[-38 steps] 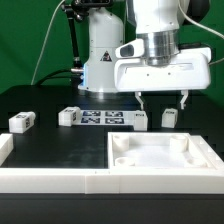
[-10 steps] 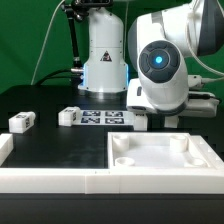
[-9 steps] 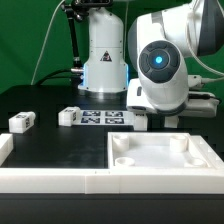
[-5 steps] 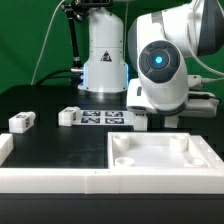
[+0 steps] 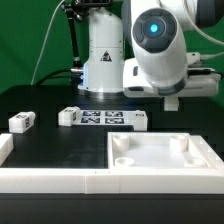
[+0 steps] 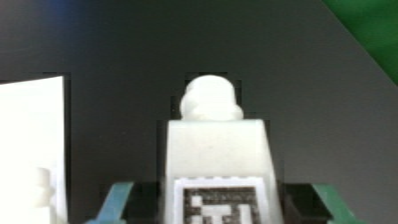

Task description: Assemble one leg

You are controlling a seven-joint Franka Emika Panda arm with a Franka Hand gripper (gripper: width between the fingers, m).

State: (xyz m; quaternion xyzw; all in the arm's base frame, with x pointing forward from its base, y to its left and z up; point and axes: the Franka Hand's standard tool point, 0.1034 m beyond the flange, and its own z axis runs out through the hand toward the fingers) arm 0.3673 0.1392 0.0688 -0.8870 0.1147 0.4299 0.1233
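The claw (image 6: pixel 217 207) pinches the leg (image 6: pixel 217 140) and has risen off the surface (image 5: pixel 60 142) — pickup looks done. In the exterior view the socketed panel (image 5: pixel 160 165) lies at 6 o'clock from the wrist — probably the next destination.

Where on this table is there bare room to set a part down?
Widest free patch: black table bordered by the leg at the exterior view's left, the white panel and the front rail. A smaller strip lies behind the panel, under the gripper, which holds a leg. Crowded: the marker board, with legs at both ends.
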